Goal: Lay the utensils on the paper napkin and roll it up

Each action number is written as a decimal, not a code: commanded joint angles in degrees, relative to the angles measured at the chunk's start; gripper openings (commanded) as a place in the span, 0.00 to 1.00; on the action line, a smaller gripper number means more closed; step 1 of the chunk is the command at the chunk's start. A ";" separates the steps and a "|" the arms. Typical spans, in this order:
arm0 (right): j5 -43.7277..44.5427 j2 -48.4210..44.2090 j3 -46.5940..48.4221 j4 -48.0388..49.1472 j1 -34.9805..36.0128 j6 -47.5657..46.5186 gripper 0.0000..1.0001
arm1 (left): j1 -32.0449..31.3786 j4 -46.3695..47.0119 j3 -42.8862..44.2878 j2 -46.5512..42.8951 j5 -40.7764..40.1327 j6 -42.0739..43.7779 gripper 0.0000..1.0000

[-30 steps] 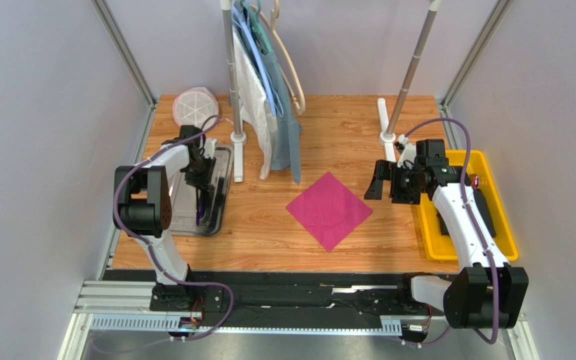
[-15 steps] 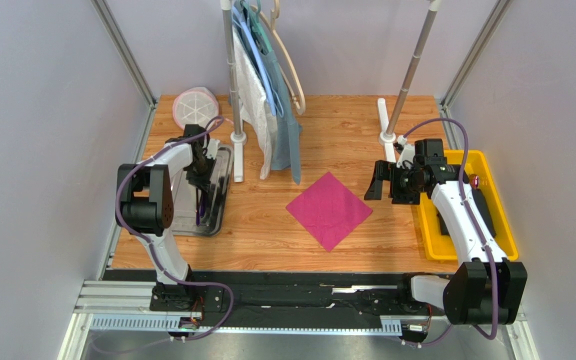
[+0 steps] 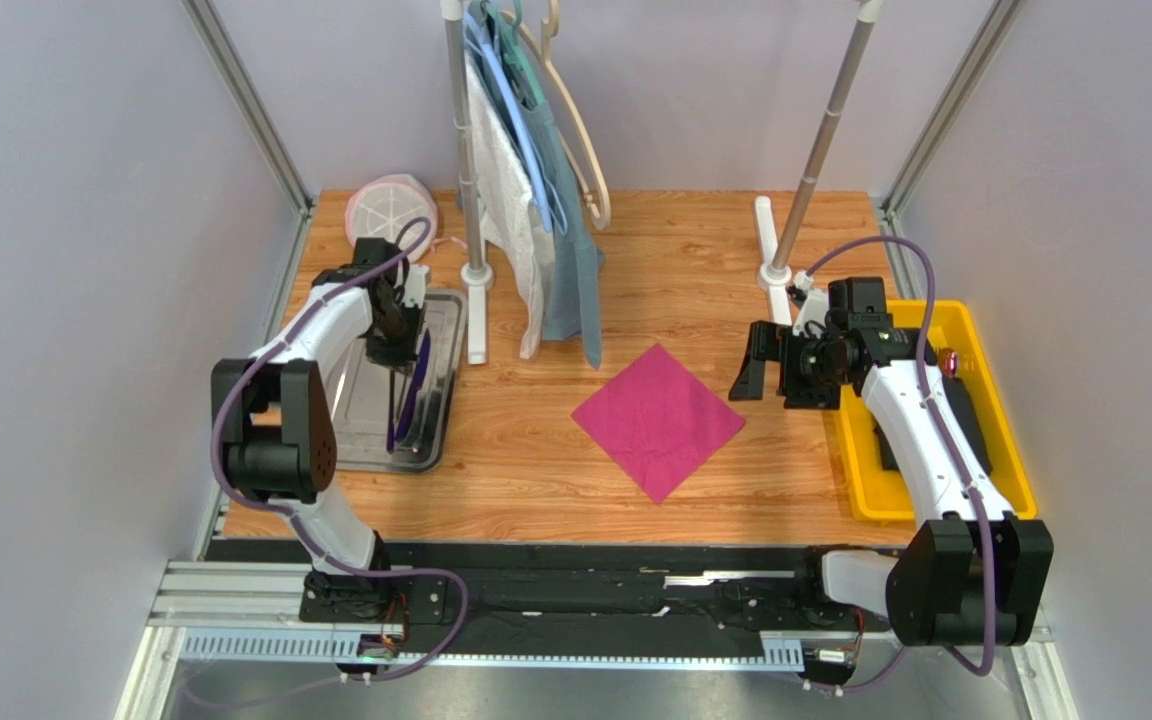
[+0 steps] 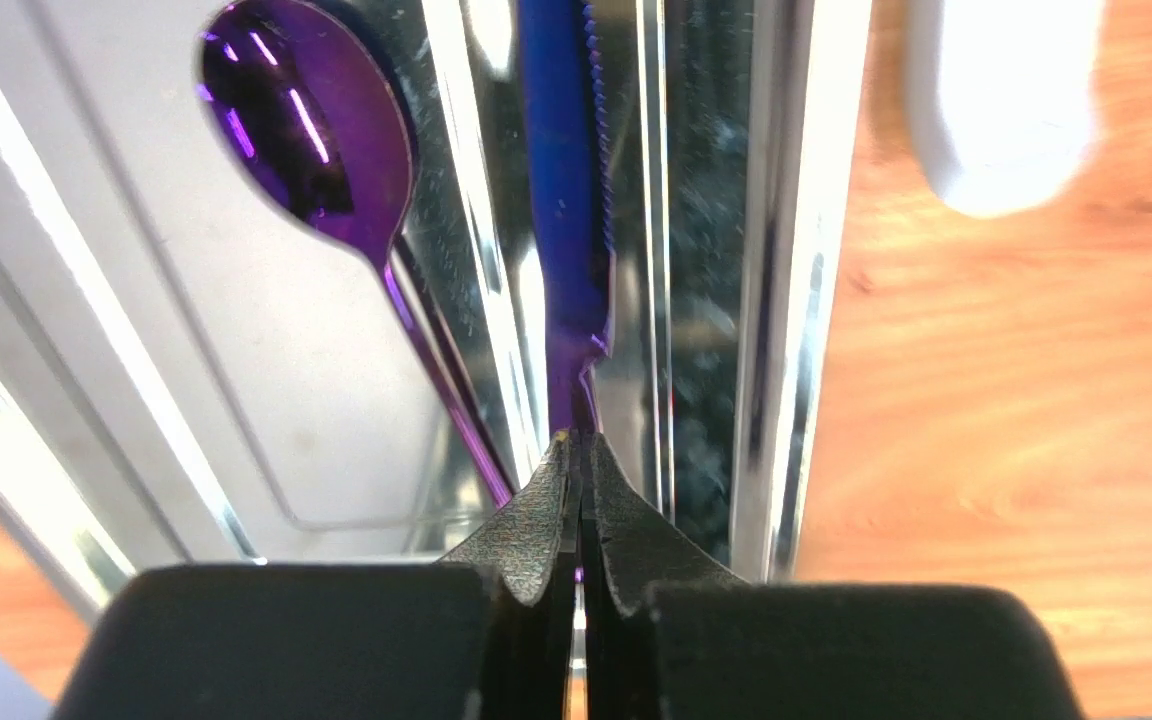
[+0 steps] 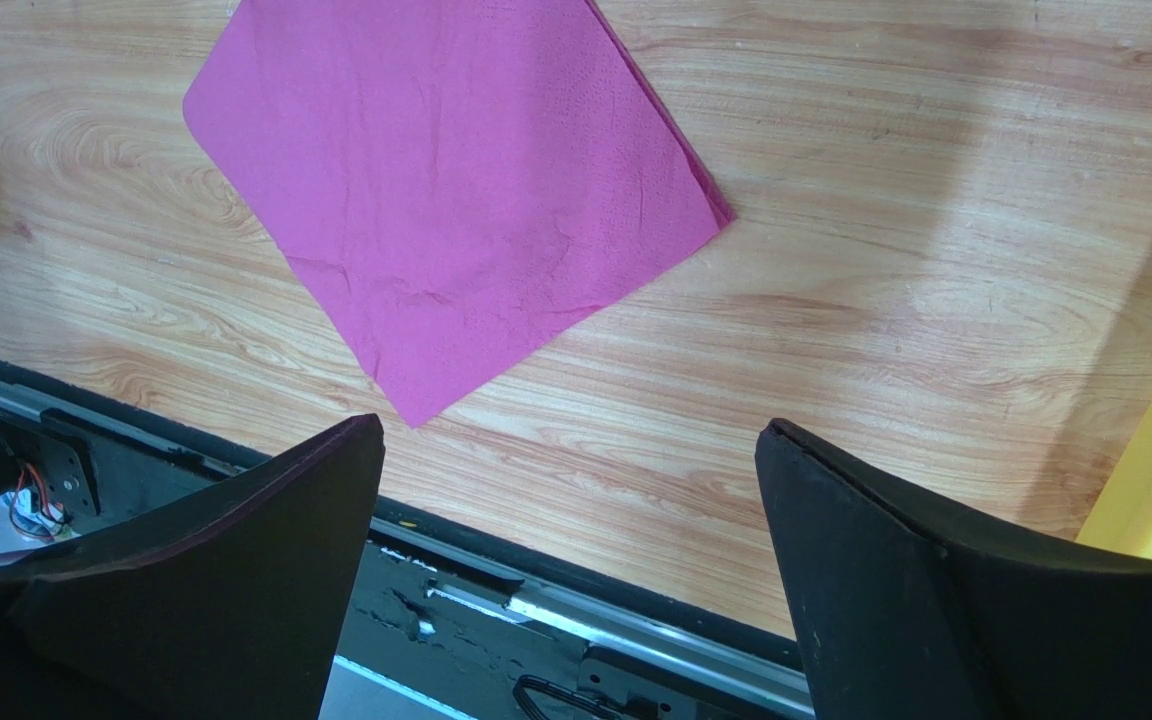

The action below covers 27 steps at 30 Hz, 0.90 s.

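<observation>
Though overhead obscures it, fingers [image 4: 537, 528] are shut above the knife [image 4: 567, 195].

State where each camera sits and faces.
Top external: above, behind, facing down at the wooden table; left arm and right arm show.
Left wrist: faces down into the shiny metal tray, at the glossy purple knife beyond the shut left claw.
Right wrist: faces down over the open right claw.
Top and right wrist share the magenta paper napkin.
</observation>
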 commanded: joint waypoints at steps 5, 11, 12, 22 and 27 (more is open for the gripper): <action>-0.17 -0.19 2.29 1.78 -0.03 -0.49 1.00 | -0.11 -4.20 1.96 -5.11 1.39 0.06 0.00; -0.17 -0.28 2.21 1.69 0.06 -0.58 1.00 | -0.11 -2.62 2.40 -2.04 1.83 1.12 0.51; -0.26 -0.19 2.12 1.69 -0.03 -0.58 1.00 | -0.11 -2.27 2.66 -1.60 1.65 0.86 0.53; 0.18 0.34 2.03 1.78 -0.03 -0.58 1.00 | -0.20 1.16 4.33 6.13 0.25 0.33 0.46; 0.09 0.51 2.03 1.69 -0.03 -0.58 1.00 | -0.29 2.39 5.39 8.42 -1.16 0.24 0.45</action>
